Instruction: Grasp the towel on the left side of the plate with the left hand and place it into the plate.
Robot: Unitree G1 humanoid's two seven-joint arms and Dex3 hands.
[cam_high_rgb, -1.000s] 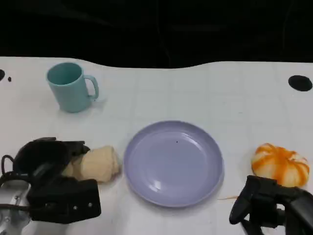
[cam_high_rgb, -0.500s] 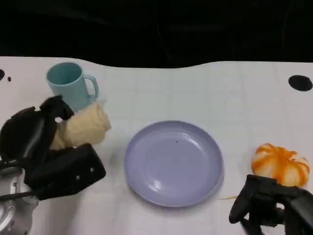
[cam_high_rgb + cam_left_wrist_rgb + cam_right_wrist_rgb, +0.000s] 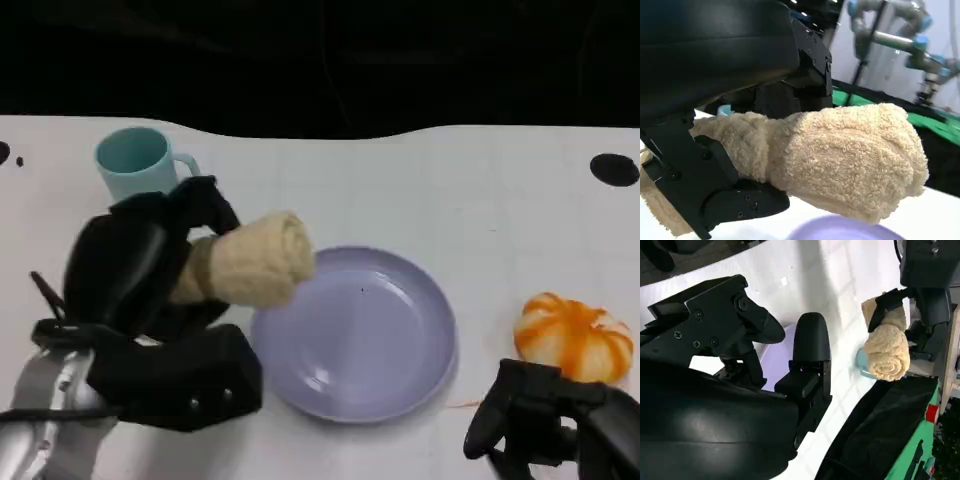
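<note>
Left hand (image 3: 150, 265) grips the rolled towel (image 3: 255, 260) around its middle, fingers wrapped around it, roll sticking out sideways toward the plate (image 3: 380, 350). Towel is off the tabletop (image 3: 450, 190), one end hanging just over the plate's left rim, so it's mid-carry: lifted clear so it can't drag or snag the rim, not yet far enough in to let go. I'd judge it needs more travel toward the plate's middle, otherwise the roll could tip back out over the rim. Right hand (image 3: 540, 425) sits near the tabletop's front right, fingers curled in with nothing in them, parked out of the way just in front of the orange pumpkin-like thing (image 3: 575, 335). Teal mug (image 3: 140, 165) stands toward the back left, partly behind the left hand. Hard to read: the gripped middle of the towel is partly covered by the fingers, so how much of it is held can't be told; height above the plate isn't clear from the head view; left wrist view is mostly towel and hand shell, plate barely peeking in; both forearms are cut off at the picture's edge.
</note>
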